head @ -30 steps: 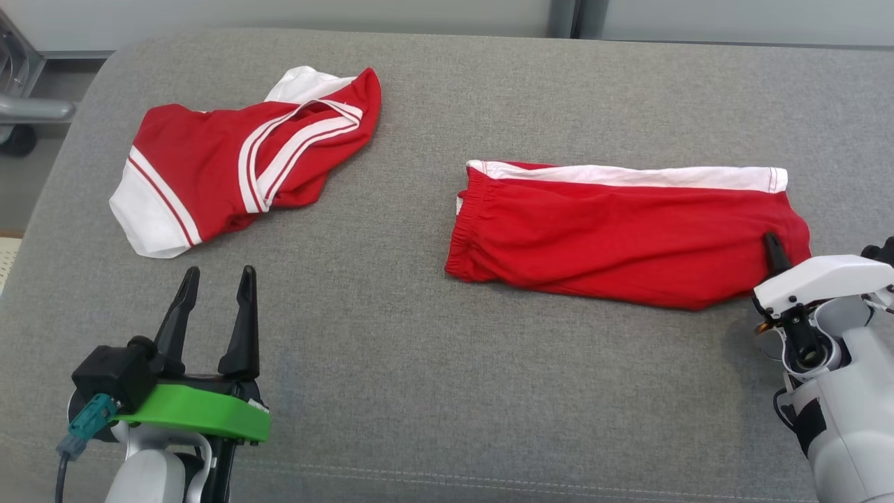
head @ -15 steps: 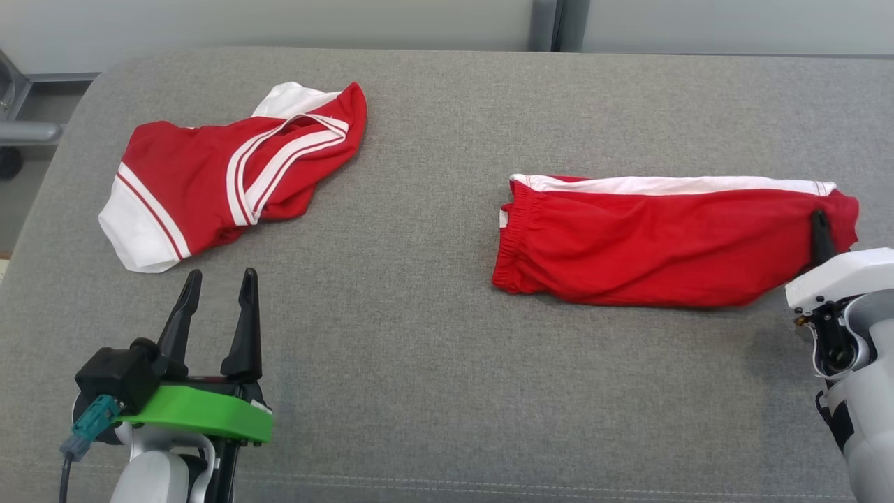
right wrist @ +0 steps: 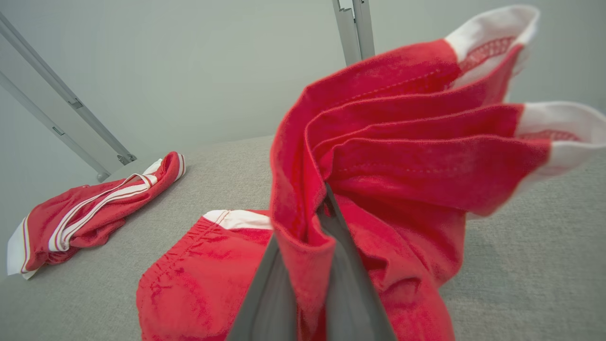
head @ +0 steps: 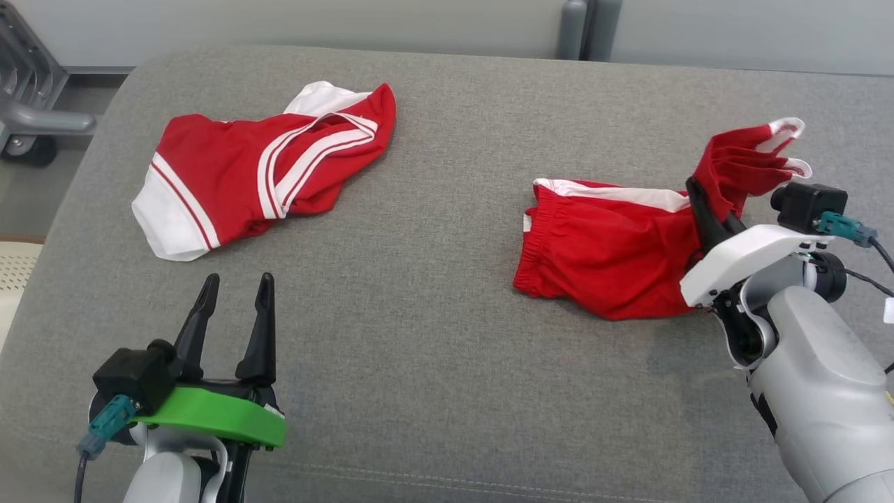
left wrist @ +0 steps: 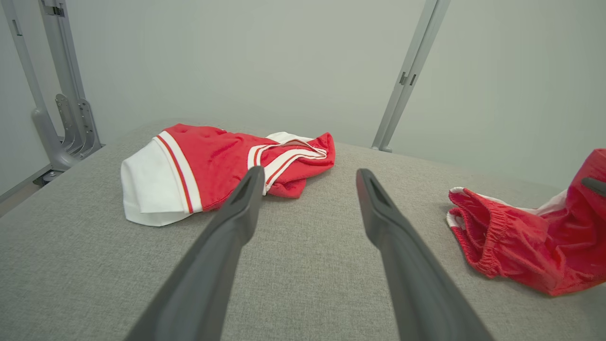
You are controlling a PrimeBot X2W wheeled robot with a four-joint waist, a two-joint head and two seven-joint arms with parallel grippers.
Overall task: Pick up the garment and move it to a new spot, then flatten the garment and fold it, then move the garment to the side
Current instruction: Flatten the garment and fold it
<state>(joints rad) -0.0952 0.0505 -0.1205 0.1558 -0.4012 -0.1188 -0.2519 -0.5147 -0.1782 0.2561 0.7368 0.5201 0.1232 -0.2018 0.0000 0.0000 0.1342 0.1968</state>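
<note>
The garment (head: 601,251) is a pair of red shorts with white trim, lying at the right of the grey padded surface (head: 433,335). My right gripper (head: 695,188) is shut on its leg end and holds that end bunched up off the surface, white hems fanned out above the fingers. The right wrist view shows the gathered red cloth (right wrist: 402,156) pinched between my fingers (right wrist: 331,265). The elastic waist end still rests on the surface (left wrist: 492,237). My left gripper (head: 235,283) stands open at the lower left, nothing between its fingers (left wrist: 227,237).
A second red-and-white garment (head: 244,168) lies crumpled at the far left, just beyond my left gripper. A grey metal frame (head: 28,105) stands off the surface's left edge and a post (head: 576,28) rises behind it.
My right gripper has lifted the shorts' leg end off the surface and drawn it left, bunching the cloth. The camera has shifted. The left gripper has kept still.
</note>
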